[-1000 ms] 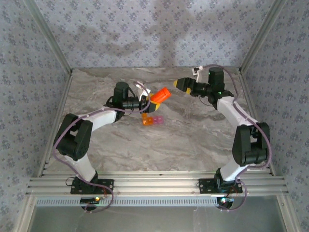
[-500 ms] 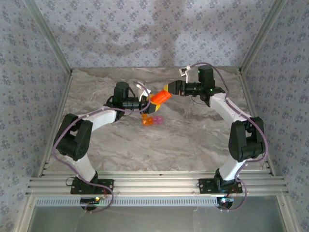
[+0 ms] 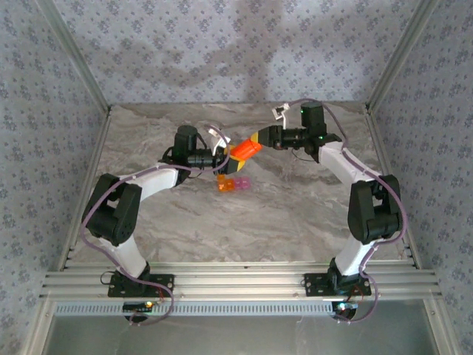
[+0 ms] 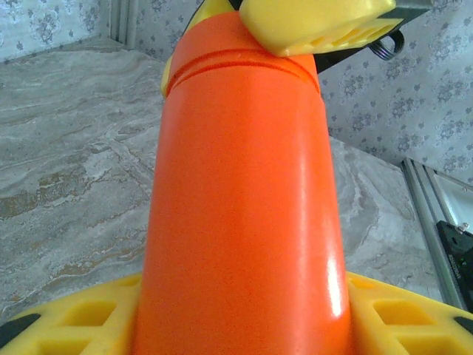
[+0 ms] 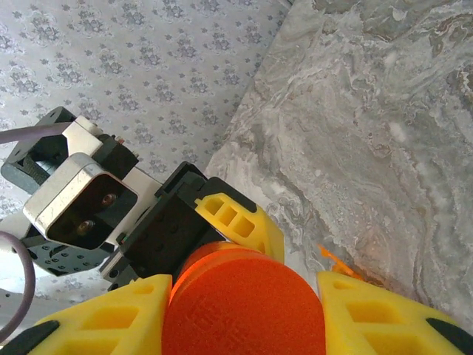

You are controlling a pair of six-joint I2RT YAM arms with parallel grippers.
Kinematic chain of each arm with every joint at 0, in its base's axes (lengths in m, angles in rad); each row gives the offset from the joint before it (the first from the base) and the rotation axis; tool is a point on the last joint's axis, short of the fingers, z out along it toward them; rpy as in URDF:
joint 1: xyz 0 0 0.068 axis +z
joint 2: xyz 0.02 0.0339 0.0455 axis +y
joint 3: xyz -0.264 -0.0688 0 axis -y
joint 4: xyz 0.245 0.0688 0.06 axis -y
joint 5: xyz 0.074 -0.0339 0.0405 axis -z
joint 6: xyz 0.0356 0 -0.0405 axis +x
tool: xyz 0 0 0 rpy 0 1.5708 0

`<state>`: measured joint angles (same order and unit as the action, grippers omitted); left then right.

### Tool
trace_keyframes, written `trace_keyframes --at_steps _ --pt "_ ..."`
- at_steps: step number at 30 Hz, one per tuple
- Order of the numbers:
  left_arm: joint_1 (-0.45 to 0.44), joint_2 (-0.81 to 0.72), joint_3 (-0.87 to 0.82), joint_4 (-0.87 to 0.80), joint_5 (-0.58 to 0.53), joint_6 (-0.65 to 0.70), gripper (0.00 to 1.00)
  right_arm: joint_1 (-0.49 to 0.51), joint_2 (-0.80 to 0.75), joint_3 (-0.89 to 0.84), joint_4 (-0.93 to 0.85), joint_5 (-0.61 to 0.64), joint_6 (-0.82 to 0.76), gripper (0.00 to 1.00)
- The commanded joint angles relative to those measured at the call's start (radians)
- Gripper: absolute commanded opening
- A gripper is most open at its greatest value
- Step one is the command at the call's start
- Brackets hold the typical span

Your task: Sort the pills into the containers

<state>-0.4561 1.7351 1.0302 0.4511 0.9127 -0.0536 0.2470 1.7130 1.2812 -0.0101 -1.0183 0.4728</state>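
An orange bottle (image 3: pixel 244 149) hangs tilted above the table, its body (image 4: pixel 244 185) held in my left gripper (image 3: pixel 225 154), whose yellow fingers (image 4: pixel 74 325) press its sides. My right gripper (image 3: pixel 256 139) is shut on the bottle's round cap (image 5: pixel 244 303), with one yellow finger (image 5: pixel 111 318) on each side. The containers, a small row of orange and pink compartments (image 3: pixel 242 183), sit on the table just in front of the bottle. The pills are hidden.
The marble table (image 3: pixel 295 214) is boxed in by patterned walls at the back (image 3: pixel 236 52) and on both sides. A metal rail (image 3: pixel 236 285) runs along the near edge by the arm bases.
My right gripper has moved left from the back right to the bottle's cap and closed on it. The left gripper has held the bottle still.
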Motion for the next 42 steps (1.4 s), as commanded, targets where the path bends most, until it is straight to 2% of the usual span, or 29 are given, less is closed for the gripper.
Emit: trace_keyframes --at_steps 1,6,10,14,19,22,25,30,34,39,42 --pt "-0.008 -0.039 0.019 0.083 -0.025 -0.031 0.00 0.020 0.008 -0.024 0.046 0.009 0.125 0.35" --pt "-0.032 -0.060 0.012 0.042 -0.105 0.049 0.00 0.051 -0.018 -0.079 0.041 0.200 0.340 0.31" --pt "-0.072 -0.092 -0.018 0.042 -0.280 0.127 0.00 0.089 -0.052 -0.172 0.070 0.367 0.496 0.30" --pt "-0.085 -0.084 -0.021 0.064 -0.317 0.133 0.00 0.118 -0.052 -0.207 0.148 0.413 0.583 0.30" --pt "-0.080 -0.062 -0.020 0.089 -0.280 0.113 0.00 0.091 -0.075 -0.194 0.142 0.408 0.548 0.38" --pt "-0.069 -0.056 -0.031 0.130 -0.252 0.078 0.00 0.049 -0.111 -0.196 0.149 0.382 0.510 0.49" --pt "-0.053 -0.049 -0.044 0.182 -0.227 0.037 0.00 0.007 -0.162 -0.197 0.150 0.347 0.461 0.65" --pt "-0.031 -0.051 -0.073 0.267 -0.190 -0.028 0.00 -0.047 -0.244 -0.210 0.133 0.327 0.369 0.80" --pt "-0.019 -0.048 -0.081 0.335 -0.138 -0.092 0.00 -0.082 -0.260 -0.213 0.202 0.265 0.305 0.84" --pt "-0.018 -0.041 -0.069 0.385 -0.081 -0.157 0.00 -0.089 -0.206 -0.158 0.229 0.162 0.216 0.89" --pt "-0.018 -0.037 -0.069 0.425 -0.072 -0.190 0.00 -0.077 -0.168 -0.138 0.275 0.130 0.237 0.91"
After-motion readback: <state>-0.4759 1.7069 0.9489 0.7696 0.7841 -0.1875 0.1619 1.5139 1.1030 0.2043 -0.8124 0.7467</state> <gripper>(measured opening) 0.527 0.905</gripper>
